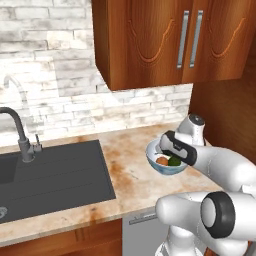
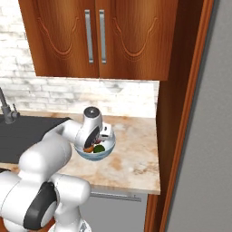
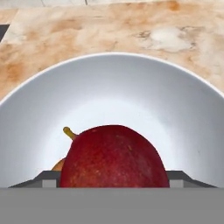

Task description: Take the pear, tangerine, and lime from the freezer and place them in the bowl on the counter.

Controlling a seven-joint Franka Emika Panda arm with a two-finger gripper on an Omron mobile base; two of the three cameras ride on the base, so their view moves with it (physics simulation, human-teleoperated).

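While the jaws (image 3: pixel 113 183) sit over the bowl (image 3: pixel 109 87), a dark red pear (image 3: pixel 113 159) with a short yellowish stem rests between them; whether they clamp it cannot be told, since the tips are hidden at the frame edge. One orange sliver, the tangerine (image 3: pixel 58 165), shows just left of the pear. The bowl is round, smooth and glossy, pale blue-white. From the left base view it holds one orange fruit and one green lime (image 1: pixel 174 161), side by side, with the hand above them. The bowl stands on the table (image 1: pixel 127 172), a beige marbled stone top with rusty blotches, right of one matte dark grey sink (image 1: pixel 50 177) with one dark tap (image 1: pixel 19 132). Two brown wooden cabinet doors (image 2: pixel 97 36), each with one metal bar handle, hang above. One flat grey freezer (image 2: pixel 208 158) panel stands at far right.
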